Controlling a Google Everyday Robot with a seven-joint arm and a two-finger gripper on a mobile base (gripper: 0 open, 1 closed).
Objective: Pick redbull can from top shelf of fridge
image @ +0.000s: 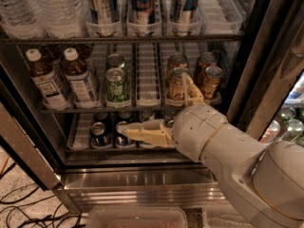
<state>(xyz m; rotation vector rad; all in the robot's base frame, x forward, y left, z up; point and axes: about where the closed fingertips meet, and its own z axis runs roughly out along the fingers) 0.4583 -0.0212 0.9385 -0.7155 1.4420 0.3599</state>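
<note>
Three tall blue-and-silver redbull cans stand in clear lane trays on the top shelf (pixel 123 40): left (pixel 101 4), middle (pixel 142 3), right (pixel 183 3); their tops are cut off by the frame. My gripper (pixel 153 101) is inside the fridge (pixel 266 61), well below the top shelf, in front of the two lower racks. It is open wide and empty: one cream finger (pixel 142 133) points left over the short dark-blue cans (pixel 99 133), the other (pixel 192 90) points up beside the gold cans (pixel 178 82).
Water bottles (pixel 52 8) stand at the top left. The middle rack holds tea bottles (pixel 78 77), green cans (pixel 116 82) and gold cans. The stainless-steel base (pixel 142 184) lies below, cables (pixel 19 208) on the floor, a clear tray (pixel 137 217) in front.
</note>
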